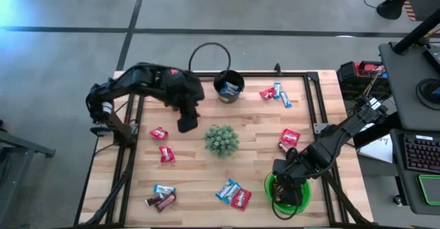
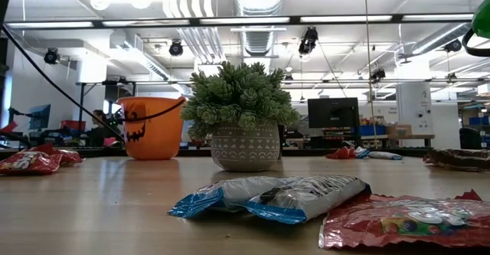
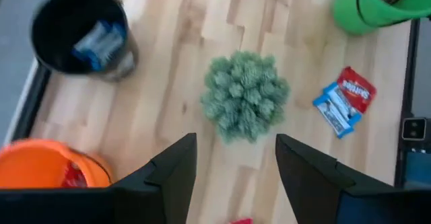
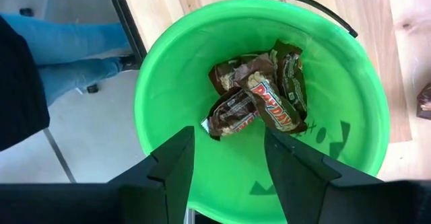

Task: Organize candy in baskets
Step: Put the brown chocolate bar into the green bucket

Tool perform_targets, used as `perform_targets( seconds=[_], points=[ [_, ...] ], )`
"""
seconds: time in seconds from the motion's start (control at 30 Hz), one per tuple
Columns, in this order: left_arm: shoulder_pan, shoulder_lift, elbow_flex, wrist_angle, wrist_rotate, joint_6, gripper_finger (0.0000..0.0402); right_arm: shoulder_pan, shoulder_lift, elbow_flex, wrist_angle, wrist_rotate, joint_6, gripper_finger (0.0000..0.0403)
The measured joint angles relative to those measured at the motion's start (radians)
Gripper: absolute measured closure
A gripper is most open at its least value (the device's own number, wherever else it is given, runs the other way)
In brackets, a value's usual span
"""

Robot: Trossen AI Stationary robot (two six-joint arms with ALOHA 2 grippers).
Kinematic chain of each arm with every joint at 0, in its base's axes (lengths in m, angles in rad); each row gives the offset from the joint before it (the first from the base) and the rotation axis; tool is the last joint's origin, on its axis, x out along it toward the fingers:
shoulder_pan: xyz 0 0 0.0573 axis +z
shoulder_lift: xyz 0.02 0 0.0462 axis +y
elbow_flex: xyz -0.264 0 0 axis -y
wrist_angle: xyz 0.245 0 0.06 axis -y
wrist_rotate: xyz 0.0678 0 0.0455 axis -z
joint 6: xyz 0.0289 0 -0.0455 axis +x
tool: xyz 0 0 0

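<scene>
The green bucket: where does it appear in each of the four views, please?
High view: the green bucket is at the bottom right, under the right gripper.
Low view: only its rim shows, at the right edge near the top.
Left wrist view: top right corner.
Right wrist view: it fills the middle, brown candy inside.
Shared landmark: the spiky plant, absent from the right wrist view.

Green bucket [image 4: 350, 116] holds dark brown bars [image 4: 259, 96] with red-white lettering. Black bucket [image 3: 60, 56] holds a blue-silver bar [image 3: 101, 41]. Orange bucket [image 2: 151, 128], black jack-o'-lantern face. Plant [image 2: 241, 94] grey-green, pot [image 2: 245, 146] grey with white pattern; red [image 1: 166, 154] and blue-silver [image 1: 227, 190] wrappers around it on pale wood table [image 1: 254, 139].
</scene>
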Motion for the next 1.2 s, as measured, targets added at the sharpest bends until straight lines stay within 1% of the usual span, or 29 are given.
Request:
perform_targets(
  seconds=[0.07,0.17,0.23,0.3,0.37,0.43,0.5,0.6,0.67,0.8,0.87,1.07,1.2],
  points=[
    [-0.025,-0.025,-0.056,0.0,-0.014,-0.042,0.0211,0.006,0.0,0.0,-0.004,0.0,-0.01,0.0232],
    [-0.058,-0.07,-0.167,-0.001,-0.085,-0.127,0.0209,0.018,0.0,0.0,-0.012,0.007,-0.024,0.0232],
    [-0.067,-0.103,-0.253,-0.002,-0.109,-0.198,0.0209,0.021,0.0,0.0,-0.02,0.013,-0.031,0.0231],
    [-0.073,-0.137,-0.337,-0.001,-0.111,-0.283,0.0209,0.024,0.0,0.0,-0.022,0.021,-0.033,0.0231],
    [-0.084,-0.172,-0.415,-0.002,-0.078,-0.36,0.0209,0.025,0.0,0.0,-0.022,0.023,-0.033,0.0232],
    [-0.102,-0.198,-0.477,-0.002,-0.037,-0.402,0.0209,0.024,0.0,0.0,-0.024,0.023,-0.038,0.0233],
    [-0.134,-0.215,-0.526,-0.002,-0.027,-0.443,0.0209,0.024,0.0,0.0,-0.03,0.023,-0.048,0.0233],
    [-0.191,-0.23,-0.574,-0.002,-0.023,-0.492,0.0209,0.024,0.0,0.0,-0.066,0.024,-0.06,0.0232],
    [-0.234,-0.23,-0.593,0.009,0.002,-0.527,0.0209,0.024,0.0,0.0,-0.095,0.034,-0.061,0.0231],
    [-0.34,-0.23,-0.637,0.085,0.024,-0.62,0.0209,0.024,0.0,0.0,-0.147,0.104,-0.062,0.0232],
    [-0.392,-0.23,-0.657,0.107,0.024,-0.668,0.0209,0.024,0.0,0.0,-0.165,0.12,-0.06,0.023],
    [-0.522,-0.229,-0.723,0.154,0.021,-0.843,0.0209,0.022,-0.002,0.0,-0.182,0.139,-0.035,0.0229],
    [-0.593,-0.224,-0.777,0.239,0.022,-0.939,0.0209,0.021,-0.003,0.0,-0.182,0.17,-0.031,0.0229]
  ],
)
